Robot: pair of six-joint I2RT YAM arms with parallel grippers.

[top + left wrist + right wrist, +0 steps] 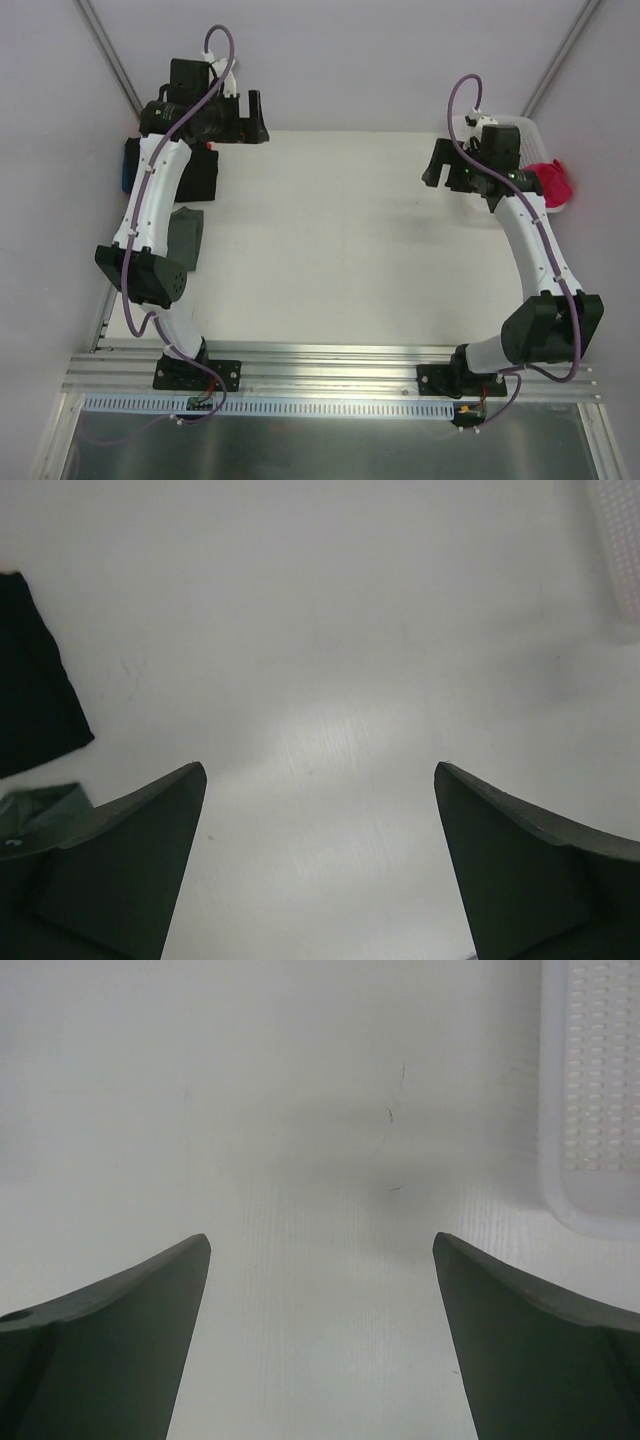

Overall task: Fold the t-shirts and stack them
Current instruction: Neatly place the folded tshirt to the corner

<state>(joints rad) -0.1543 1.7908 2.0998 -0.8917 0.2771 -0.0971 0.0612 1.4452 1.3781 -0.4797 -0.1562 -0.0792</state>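
Beside the basket, right gripper spread, empty; left gripper likewise, far from it. Judged: between pickups. Next: reach into basket, pinch magenta shirt.

My left arm climbs from its base, bends at an elbow pushed out to the left side and reaches toward the far left. There my left gripper points across to the right, jaws spread wide, with nothing between its fingers. My right arm roughly mirrors it, elbow out on the right and forearm stretched toward the far right. My right gripper is turned to the left, jaws likewise wide apart, and its fingers grip nothing.
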